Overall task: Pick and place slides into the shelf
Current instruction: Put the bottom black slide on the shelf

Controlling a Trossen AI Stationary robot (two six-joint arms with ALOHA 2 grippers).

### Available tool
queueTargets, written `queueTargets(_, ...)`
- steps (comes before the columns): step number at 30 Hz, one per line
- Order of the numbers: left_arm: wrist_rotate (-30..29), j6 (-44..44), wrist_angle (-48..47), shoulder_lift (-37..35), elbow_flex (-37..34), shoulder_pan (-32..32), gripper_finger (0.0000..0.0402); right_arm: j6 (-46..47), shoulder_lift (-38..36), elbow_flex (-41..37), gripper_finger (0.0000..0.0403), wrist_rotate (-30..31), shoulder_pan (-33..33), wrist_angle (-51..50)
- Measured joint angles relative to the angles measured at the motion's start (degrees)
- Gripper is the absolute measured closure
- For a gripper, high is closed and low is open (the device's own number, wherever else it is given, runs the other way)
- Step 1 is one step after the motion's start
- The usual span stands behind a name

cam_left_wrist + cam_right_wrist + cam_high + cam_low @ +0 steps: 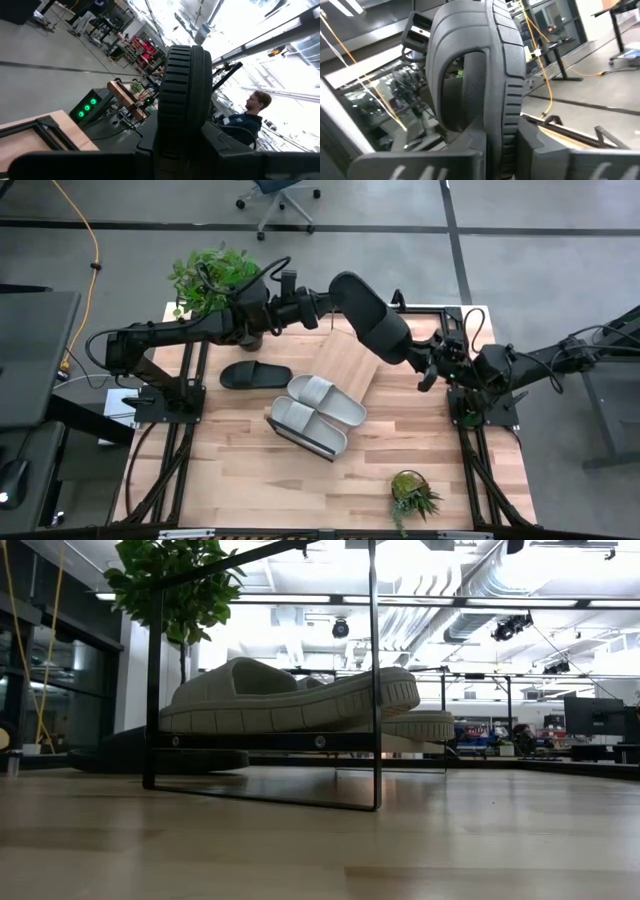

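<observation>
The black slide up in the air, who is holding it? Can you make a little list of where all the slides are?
held slide: black slide, lifted above the table, gripped at both ends
left gripper: shut on one end of it
right gripper: shut on the other end
grey-green slides: two, side by side on the shelf
other black slide: flat on the table, beside the shelf
plants: big plant at the far left corner, small plant near the front

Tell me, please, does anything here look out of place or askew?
Yes. One black slide hangs in the air between the left gripper and the right gripper, both gripping it. The other black slide lies on the table beside the shelf, not on it.
</observation>
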Motion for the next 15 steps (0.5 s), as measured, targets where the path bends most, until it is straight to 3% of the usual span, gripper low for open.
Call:
queueTargets(5,0.03,1.35,-3.17,-0.03,0.09,0.0,0.0314,-3.33,-0.75,-0.04,0.0393,1.77,0.33,0.84)
queueTargets(15,0.5,2.37,-11.94,0.2,0.0,0.0,0.0223,-10.53,-4.83,3.19,0.0394,8.93,0.3,3.02)
